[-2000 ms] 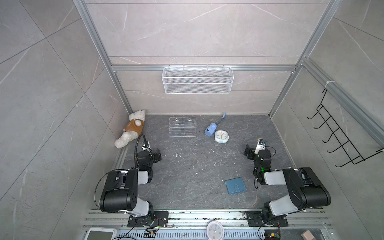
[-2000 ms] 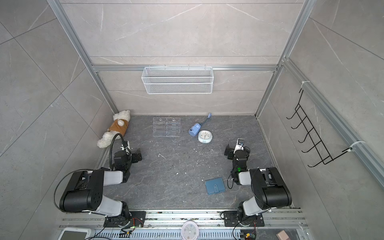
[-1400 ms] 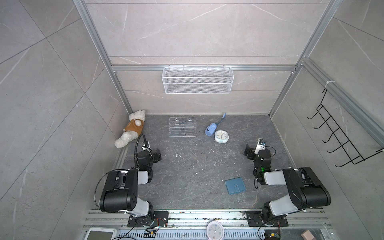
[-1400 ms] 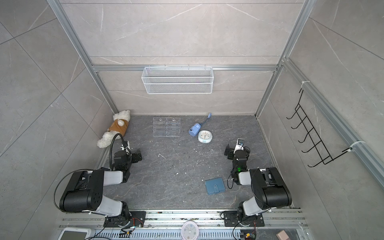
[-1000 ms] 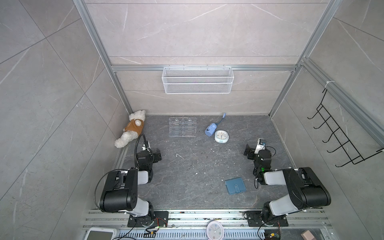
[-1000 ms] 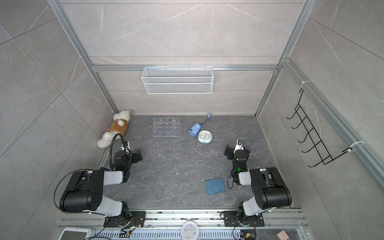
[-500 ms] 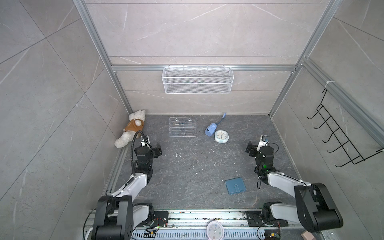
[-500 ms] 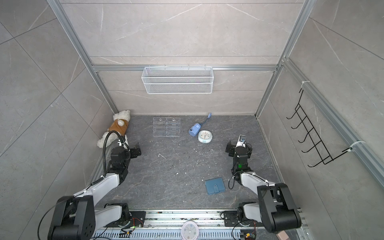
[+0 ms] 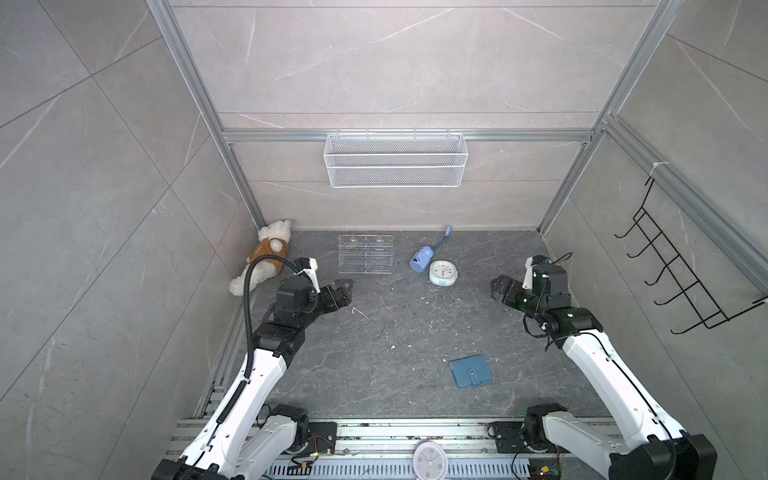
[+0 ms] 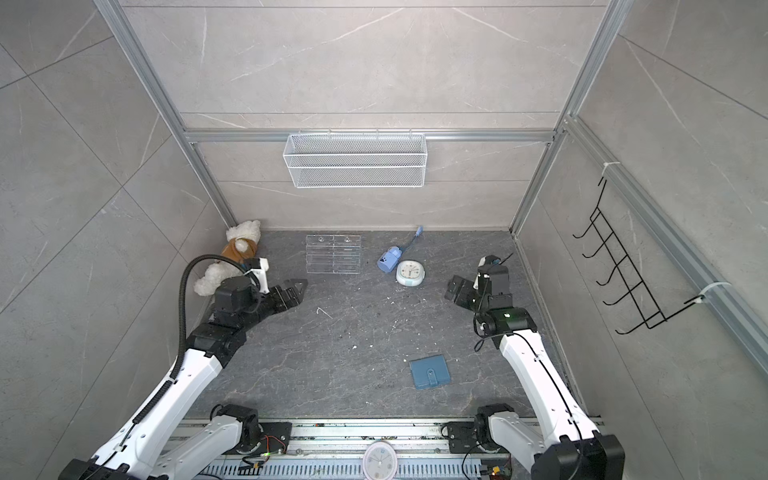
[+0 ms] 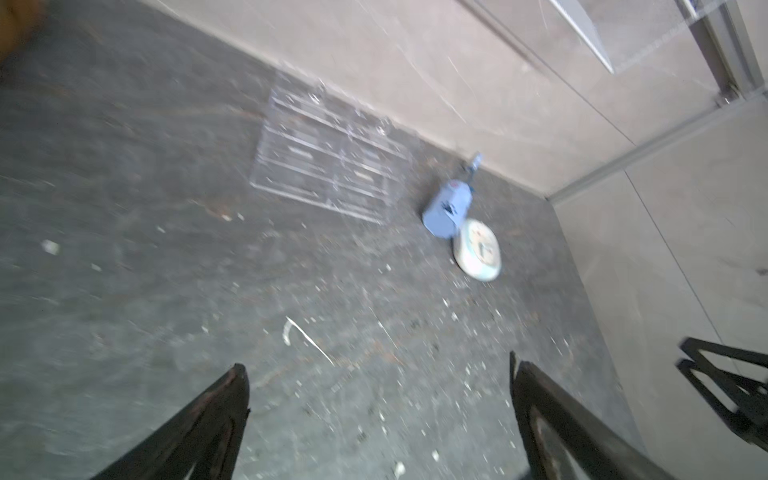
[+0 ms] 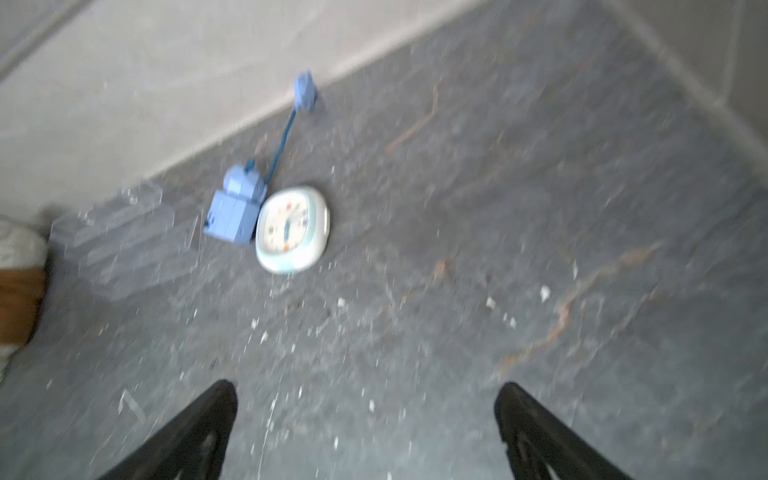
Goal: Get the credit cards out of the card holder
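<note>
The card holder (image 9: 471, 371) (image 10: 429, 371) is a dusty-blue square folder lying flat and closed on the dark floor, front right, its snap tab facing up. The credit cards are hidden. My left gripper (image 9: 343, 291) (image 10: 300, 292) hovers open at mid-left, far from the holder. My right gripper (image 9: 496, 291) (image 10: 451, 291) hovers open at mid-right, behind the holder and apart from it. In the left wrist view the left gripper (image 11: 377, 368) has nothing between its jaws. In the right wrist view the right gripper (image 12: 365, 387) likewise frames only bare floor. Neither wrist view shows the holder.
A clear acrylic rack (image 9: 365, 259), a blue toy with a cord (image 9: 421, 258) and a small white clock (image 9: 443, 273) lie near the back wall. A plush dog (image 9: 266, 262) sits in the back left corner. A wire basket (image 9: 395, 160) hangs on the back wall and black hooks (image 9: 685, 282) on the right wall.
Both arms have unfolded from their low rest pose and lifted, carrying the open grippers up and toward the back. The card holder has not moved.
</note>
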{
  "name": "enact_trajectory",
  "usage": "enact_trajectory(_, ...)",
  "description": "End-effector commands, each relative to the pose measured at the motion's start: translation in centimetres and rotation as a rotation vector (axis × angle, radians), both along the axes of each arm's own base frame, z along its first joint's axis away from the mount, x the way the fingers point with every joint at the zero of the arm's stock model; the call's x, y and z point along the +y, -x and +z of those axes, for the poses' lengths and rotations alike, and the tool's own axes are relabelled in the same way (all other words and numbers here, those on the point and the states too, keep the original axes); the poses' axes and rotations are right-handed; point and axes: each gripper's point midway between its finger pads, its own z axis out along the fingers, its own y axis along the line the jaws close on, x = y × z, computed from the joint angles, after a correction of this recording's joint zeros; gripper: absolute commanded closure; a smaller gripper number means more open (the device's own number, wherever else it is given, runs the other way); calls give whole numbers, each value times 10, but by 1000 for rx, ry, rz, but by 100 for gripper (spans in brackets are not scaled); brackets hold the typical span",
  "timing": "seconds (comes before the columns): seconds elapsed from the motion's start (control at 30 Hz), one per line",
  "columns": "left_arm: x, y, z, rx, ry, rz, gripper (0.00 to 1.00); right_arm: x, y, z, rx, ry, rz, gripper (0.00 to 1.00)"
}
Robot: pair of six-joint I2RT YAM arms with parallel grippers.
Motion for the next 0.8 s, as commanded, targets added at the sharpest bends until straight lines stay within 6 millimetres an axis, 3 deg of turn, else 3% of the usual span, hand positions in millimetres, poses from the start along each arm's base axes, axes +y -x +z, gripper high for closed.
enact_trajectory(0.0,-32,34,-11,114,78,-111,0,22,67,-14,207,-166,45,0)
enact_trajectory(0.13,-61,54,-24,155,105,-199,0,23,109,-21,249,-215,41,0)
enact_trajectory(0.3,-89,66,-36,165,105,-280,0,23,144,-47,325,-249,18,1)
enact_trajectory(0.53,-145,82,-45,177,97,-437,1,35,172,-91,421,-358,8,7)
enact_trajectory(0.77,-200,90,-70,273,134,-574,7,41,178,-116,448,-411,7,20)
